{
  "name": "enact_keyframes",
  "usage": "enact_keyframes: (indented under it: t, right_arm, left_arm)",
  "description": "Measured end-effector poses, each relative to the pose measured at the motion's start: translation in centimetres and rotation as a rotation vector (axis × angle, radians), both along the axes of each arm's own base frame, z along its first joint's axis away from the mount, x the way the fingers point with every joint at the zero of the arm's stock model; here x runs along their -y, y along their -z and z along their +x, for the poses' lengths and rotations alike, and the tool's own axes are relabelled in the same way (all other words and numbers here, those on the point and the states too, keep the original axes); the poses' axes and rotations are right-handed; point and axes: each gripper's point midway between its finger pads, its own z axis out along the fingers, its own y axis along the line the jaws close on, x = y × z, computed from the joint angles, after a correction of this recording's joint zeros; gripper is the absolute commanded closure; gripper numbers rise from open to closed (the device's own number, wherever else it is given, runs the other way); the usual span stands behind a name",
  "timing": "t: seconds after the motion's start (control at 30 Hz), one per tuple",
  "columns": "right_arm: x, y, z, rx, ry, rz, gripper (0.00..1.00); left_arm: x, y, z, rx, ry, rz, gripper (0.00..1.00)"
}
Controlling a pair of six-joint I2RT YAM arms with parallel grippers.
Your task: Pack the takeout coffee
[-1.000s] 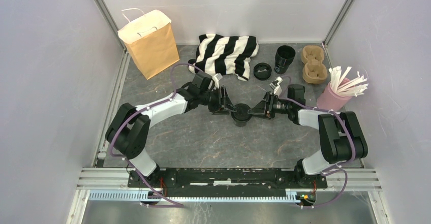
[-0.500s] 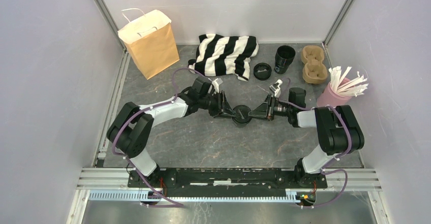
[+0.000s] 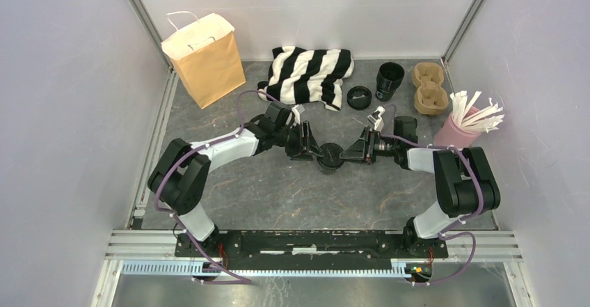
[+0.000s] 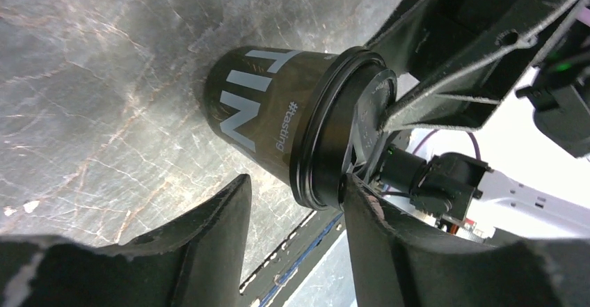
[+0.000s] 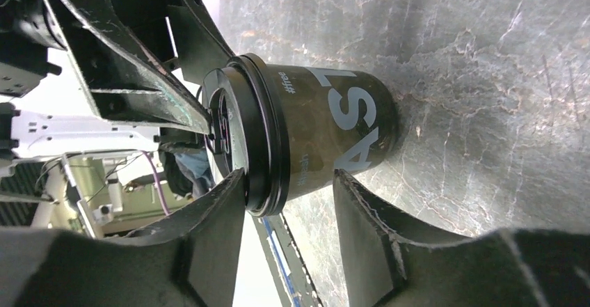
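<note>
The takeout coffee (image 3: 330, 157), a small black cup with a round black lid, stands upright mid-table between both arms. In the left wrist view its side (image 4: 278, 122) bears pale lettering. My left gripper (image 3: 314, 152) reaches it from the left and is open (image 4: 296, 185): one fingertip (image 4: 362, 195) rests against the lid's edge, the other hangs clear of the cup wall. My right gripper (image 3: 349, 154) comes from the right, also open (image 5: 289, 178), straddling the lid rim (image 5: 257, 133) with one finger at the lid and one beside the cup's side. The brown paper bag (image 3: 205, 60) stands at the far left.
A striped black-and-white cloth (image 3: 309, 74) lies at the back. A loose flat lid (image 3: 359, 97), a lidless black cup (image 3: 389, 81) and brown pulp cup carriers (image 3: 430, 88) sit back right. A pink cup of stirrers (image 3: 463, 126) stands by the right arm.
Both grippers narrowed a little around the lid half a second ago and have widened again. The cup has not moved.
</note>
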Motion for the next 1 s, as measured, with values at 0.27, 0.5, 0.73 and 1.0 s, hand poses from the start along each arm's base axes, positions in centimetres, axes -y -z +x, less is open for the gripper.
enact_keyframes:
  t: [0.27, 0.5, 0.73, 1.0]
  right_arm:
    - [-0.1, -0.3, 0.8, 0.030, 0.015, -0.138, 0.17]
    - [0.3, -1.8, 2.1, 0.090, 0.002, -0.265, 0.06]
    - [-0.1, -5.0, 4.2, 0.291, -0.057, -0.588, 0.02]
    - [-4.6, -8.1, 1.3, 0.525, -0.241, -0.881, 0.02]
  left_arm:
    - [-0.4, 0.2, 0.4, -0.014, -0.012, 0.054, 0.26]
    - [-1.3, 0.5, 0.7, -0.020, -0.033, 0.097, 0.16]
    - [-3.5, -3.9, 1.1, 0.096, -0.090, 0.134, 0.12]
    - [-6.6, -15.5, -0.6, 0.359, -0.181, 0.005, 0.08]
